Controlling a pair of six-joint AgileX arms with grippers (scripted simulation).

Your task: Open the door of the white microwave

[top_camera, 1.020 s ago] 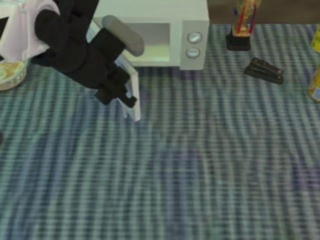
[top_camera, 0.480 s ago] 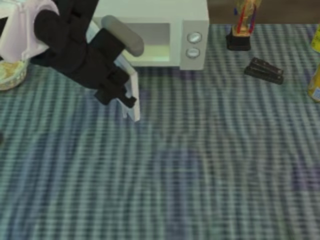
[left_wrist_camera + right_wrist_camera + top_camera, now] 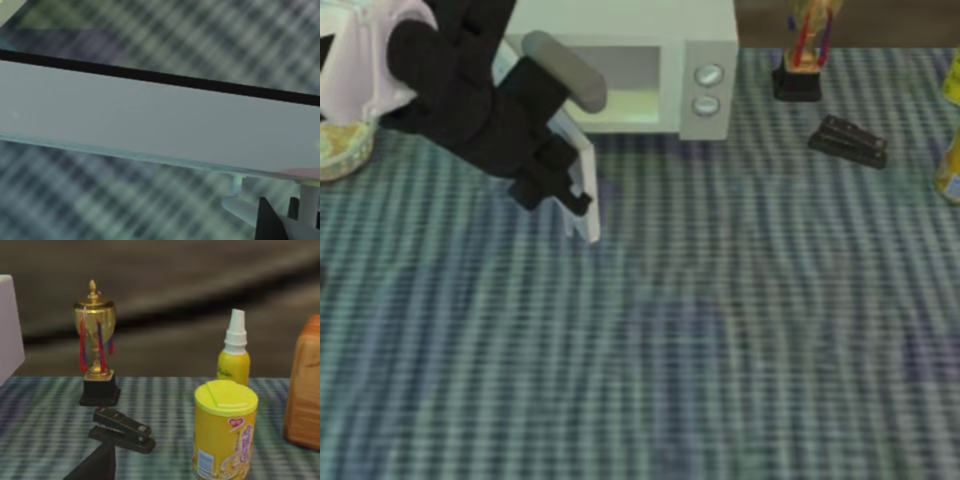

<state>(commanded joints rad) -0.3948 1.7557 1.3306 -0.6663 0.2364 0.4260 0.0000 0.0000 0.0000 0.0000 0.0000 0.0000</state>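
— What colours mark the white microwave [image 3: 650,50]?
— Off-white casing, two silver-grey knobs [image 3: 707,89], a pale greenish interior; the door [image 3: 582,185] is white, edged black in the left wrist view. The left gripper [image 3: 570,195] is black.
— And the table [image 3: 740,330]?
— A cloth of blue, green and grey checks.
— The rest?
— A gold trophy [image 3: 95,340] with red and blue ribbons on a black base, a black stapler [image 3: 122,429], a yellow can [image 3: 224,427] with a yellow lid, a yellow bottle [image 3: 233,357] with a white cap
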